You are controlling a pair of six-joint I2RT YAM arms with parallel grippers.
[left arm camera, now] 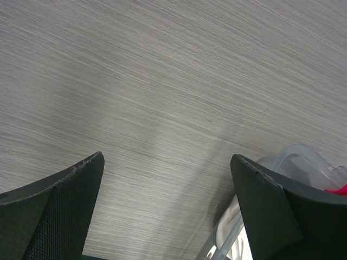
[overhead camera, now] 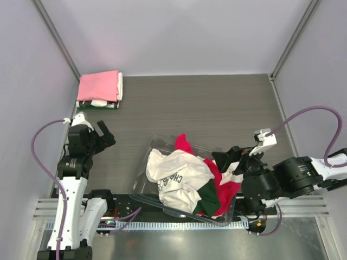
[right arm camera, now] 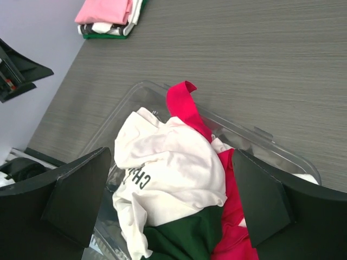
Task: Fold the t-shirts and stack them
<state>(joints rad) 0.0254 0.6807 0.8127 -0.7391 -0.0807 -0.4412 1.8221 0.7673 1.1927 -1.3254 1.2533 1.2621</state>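
Right gripper (right arm camera: 171,154) spread wide, empty, over clear bin (overhead camera: 140,170) near centre; left gripper (left arm camera: 167,158) wide too, over table (left arm camera: 162,65). Cream-white tee (overhead camera: 176,173) topmost in bin: light, limp, likely tangled with red-magenta tee (overhead camera: 184,143). Pinch a raised fold. Folded pink-topped stack (overhead camera: 98,86) far left.

cream tee (overhead camera: 176,174), black lettering

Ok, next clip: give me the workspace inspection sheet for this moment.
Surface: grey woodgrain table.
Job's things: folded stack, pink tee on top, at far left; cream tee, red tee and dark green tee heaped in clear bin.
Clutter: nothing seen.
Grippers: left gripper open over table; right gripper open above the bin.
Cables: purple cable looping from each arm.
Surroundings: pale walls on three sides.
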